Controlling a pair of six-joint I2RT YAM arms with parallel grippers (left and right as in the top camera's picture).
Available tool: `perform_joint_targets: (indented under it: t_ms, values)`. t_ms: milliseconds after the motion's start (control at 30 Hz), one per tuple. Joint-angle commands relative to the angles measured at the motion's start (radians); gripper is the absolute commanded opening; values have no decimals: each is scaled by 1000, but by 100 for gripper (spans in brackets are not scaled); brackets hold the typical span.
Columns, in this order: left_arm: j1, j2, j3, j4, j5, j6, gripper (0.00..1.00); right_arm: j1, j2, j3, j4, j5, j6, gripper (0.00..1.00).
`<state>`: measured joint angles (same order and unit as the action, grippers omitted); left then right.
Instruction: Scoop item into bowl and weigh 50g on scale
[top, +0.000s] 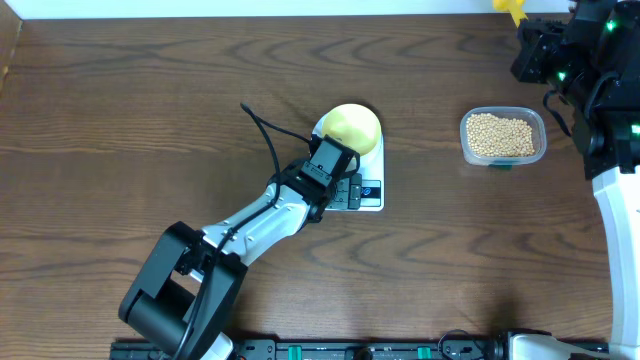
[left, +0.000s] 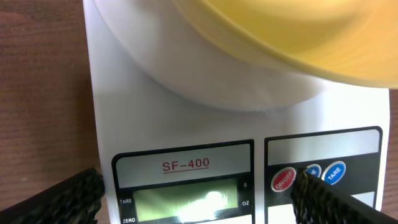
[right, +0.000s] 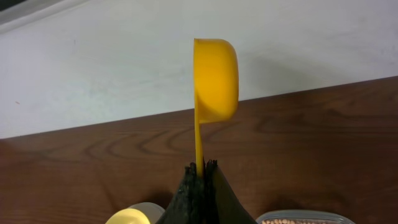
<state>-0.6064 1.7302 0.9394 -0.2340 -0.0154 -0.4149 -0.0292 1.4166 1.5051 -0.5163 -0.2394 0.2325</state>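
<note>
A dark brown wooden table (top: 120, 100) fills the scene. On its right side, toward the far edge, sits a clear plastic tub (top: 463, 135) with rounded corners. At the far right, a bright yellow scoop (right: 216, 78) is held upright, handle down, in the right gripper, before a white wall (right: 93, 62).

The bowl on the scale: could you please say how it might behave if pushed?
The bowl looks small and empty, so it is probably light. On the smooth scale top it would likely slide rather than tip.

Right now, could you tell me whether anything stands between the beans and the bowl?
Nothing visible does: bare table lies between the beans and the bowl. The left gripper is at the display edge of the scale, off that path.
</note>
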Motion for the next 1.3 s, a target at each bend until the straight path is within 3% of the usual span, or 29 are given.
perform_joint_targets:
  t_ms: [0,1267]
  values:
    - [-4,29,8,14,-23,-2,98,5,5,19,-2,-6,-14,1]
    - [-4,82,7,-18,-31,-1,98,4,5,19,-6,-6,-32,1]
